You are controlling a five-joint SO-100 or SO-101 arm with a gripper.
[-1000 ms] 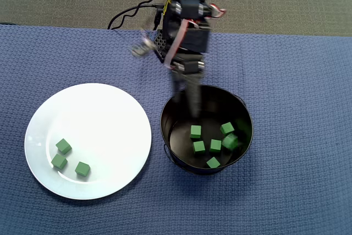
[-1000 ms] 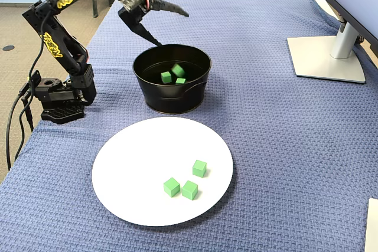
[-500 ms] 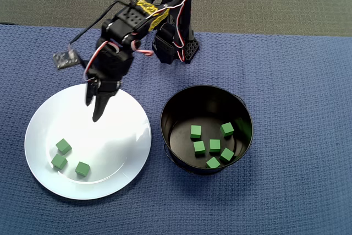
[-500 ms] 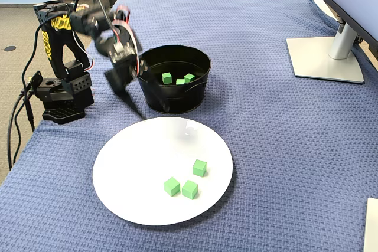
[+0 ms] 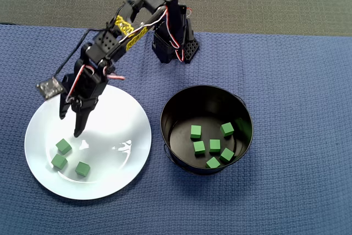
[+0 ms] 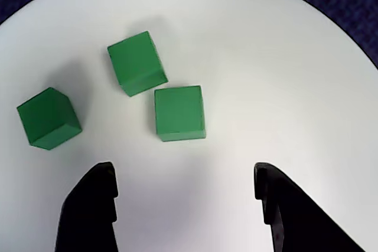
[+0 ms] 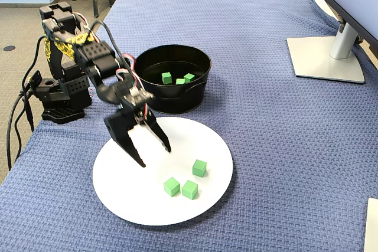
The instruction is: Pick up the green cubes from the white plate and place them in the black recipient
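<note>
Your end effector (image 7: 155, 155) hangs above the white plate (image 5: 122, 115), with its two fingers spread wide apart and nothing between them. In the wrist view the fingertips (image 6: 100, 184) frame bare plate surface, and three green cubes (image 6: 179, 113) lie just beyond them. The nearest cube sits almost centred between the fingers, and its corner touches, or nearly touches, a second cube; the third cube lies apart, toward the left of that view.

In the overhead view the three cubes (image 5: 64, 146) are grouped in the lower left part of the plate, near its rim but not on it. The right half of the plate is bare. Six more green cubes lie on the floor of the black pot (image 5: 242, 111), which stands just right of the plate with a narrow strip of blue cloth (image 5: 297, 81) between them.

The counter around both is open; in the fixed view a monitor stand (image 7: 328, 57) is well apart at the far right.
</note>
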